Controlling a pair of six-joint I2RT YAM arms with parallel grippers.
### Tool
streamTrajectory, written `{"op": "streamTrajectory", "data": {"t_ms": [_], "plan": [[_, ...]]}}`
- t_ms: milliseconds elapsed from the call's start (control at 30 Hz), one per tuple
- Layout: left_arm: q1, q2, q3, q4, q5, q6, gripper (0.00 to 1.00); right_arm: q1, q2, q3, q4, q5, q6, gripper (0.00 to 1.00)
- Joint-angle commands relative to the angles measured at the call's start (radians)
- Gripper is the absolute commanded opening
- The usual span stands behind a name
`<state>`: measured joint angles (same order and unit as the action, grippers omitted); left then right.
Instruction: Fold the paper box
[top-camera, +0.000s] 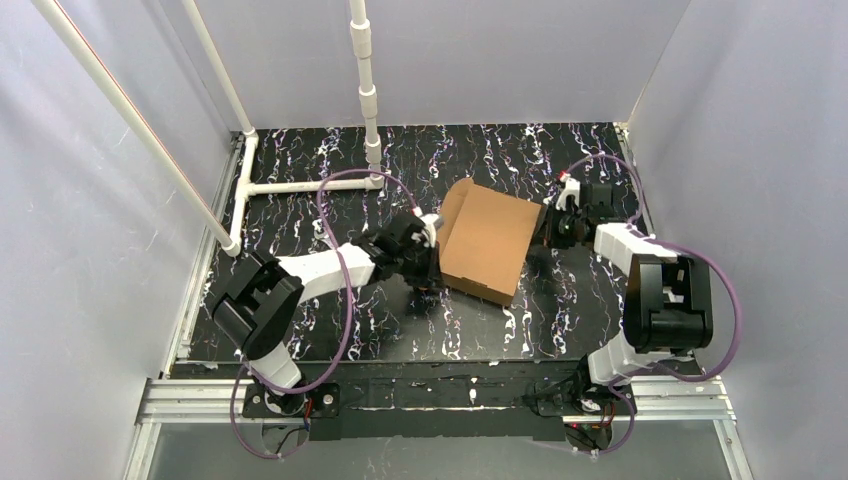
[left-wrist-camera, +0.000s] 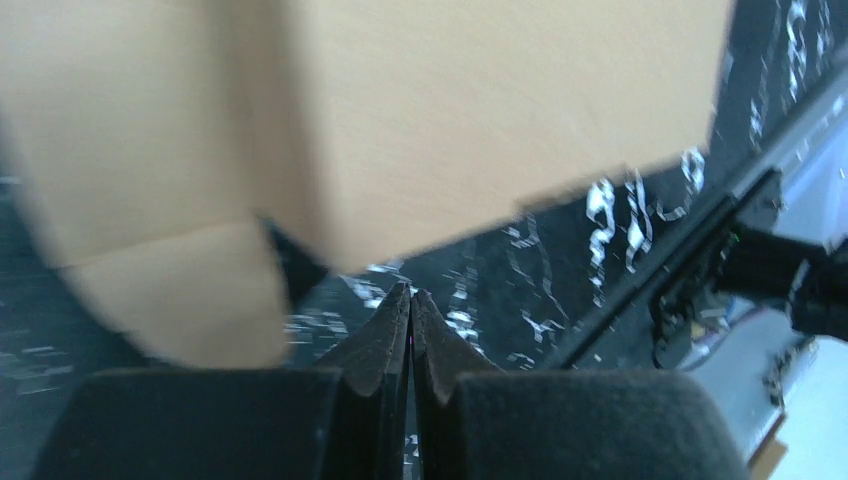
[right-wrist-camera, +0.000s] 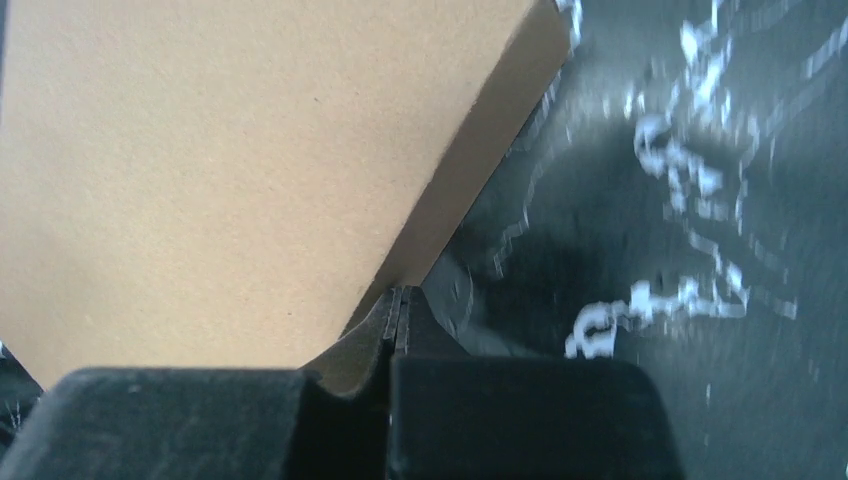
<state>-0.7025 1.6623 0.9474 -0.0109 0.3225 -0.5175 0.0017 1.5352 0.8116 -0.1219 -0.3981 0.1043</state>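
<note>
Your left fingers (left-wrist-camera: 380, 340) fill the bottom of the left wrist view. They are black and pressed tip to tip, with nothing between them. Just beyond and above the tips is the box (left-wrist-camera: 480, 110), plain brown cardboard, blurred. Its lower edge sits clear of the tips, and a rounded flap hangs down to the left of them. Beneath it you see the surface (left-wrist-camera: 560, 260), black with white streaks.

Your right fingers (right-wrist-camera: 430, 340) are also closed. A corner of the box comes right down to their tips, and a curl of cardboard lies against the left one. They are right at that edge, not clamped on it. A broad brown panel spreads up and to the left of these fingers, with a narrow side wall facing right. Bare surface lies to the right of them.

Seen from above, the box sits between the two pairs of fingers, near the middle of the surface and turned at an angle to its edges. The left fingers are at its left side by the near corner. The right fingers are at its right side by the far corner. One flap stands up along the far left side. A white pipe frame (top-camera: 300, 187) stands well beyond the left fingers.
</note>
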Motion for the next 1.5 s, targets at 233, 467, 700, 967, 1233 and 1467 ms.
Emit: {"op": "streamTrajectory", "data": {"t_ms": [233, 467, 700, 967, 1233, 1467], "plan": [[-0.170, 0.065, 0.054, 0.140, -0.018, -0.146, 0.02, 0.031, 0.140, 0.271, -0.099, 0.050, -0.144, 0.11], [-0.158, -0.282, -0.113, 0.055, -0.270, -0.094, 0.28, 0.007, -0.086, 0.178, -0.096, 0.133, -0.226, 0.27], [0.075, -0.303, -0.122, 0.001, -0.212, -0.062, 0.34, -0.026, -0.242, -0.006, -0.007, -0.106, -0.251, 0.34], [0.097, -0.034, 0.043, 0.053, -0.126, -0.049, 0.10, -0.016, -0.080, 0.006, 0.041, -0.002, -0.128, 0.15], [0.062, 0.042, 0.030, 0.101, -0.009, -0.077, 0.09, 0.078, 0.070, 0.086, -0.005, 0.037, -0.142, 0.12], [-0.031, 0.047, -0.009, 0.160, 0.014, -0.121, 0.09, 0.104, 0.067, 0.106, -0.081, 0.018, -0.238, 0.12]]}}
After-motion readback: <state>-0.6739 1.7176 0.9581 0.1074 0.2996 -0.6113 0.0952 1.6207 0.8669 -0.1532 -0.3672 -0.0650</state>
